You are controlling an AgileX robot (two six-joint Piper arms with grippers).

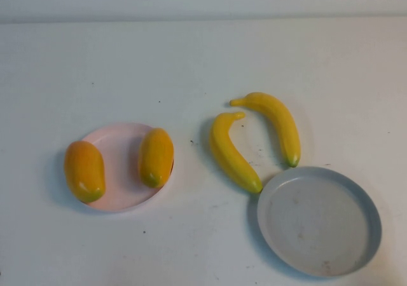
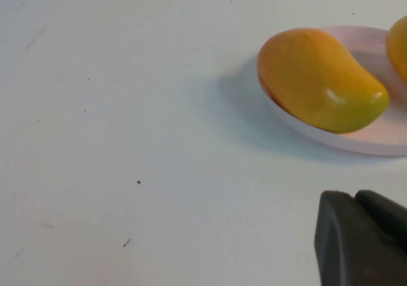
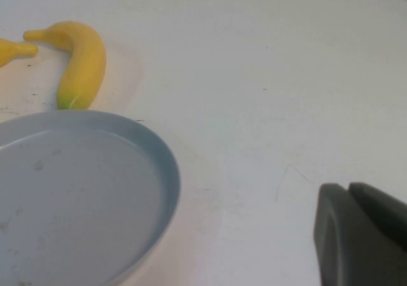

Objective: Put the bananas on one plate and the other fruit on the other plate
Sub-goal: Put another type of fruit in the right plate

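Wrist views: both claws low, closed.

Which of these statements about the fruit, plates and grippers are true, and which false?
1. Both long yellow plastic bananas lie on the white table. True.
2. The round grey-blue plate holds one banana. False: nothing lies in it.
3. Both plump orange-yellow oval fruits rest on the round pale pink plate. True.
4. The left gripper holds a fruit. False: shut, holding nothing.
5. The right gripper is wide open. False: shut beside the grey-blue plate.
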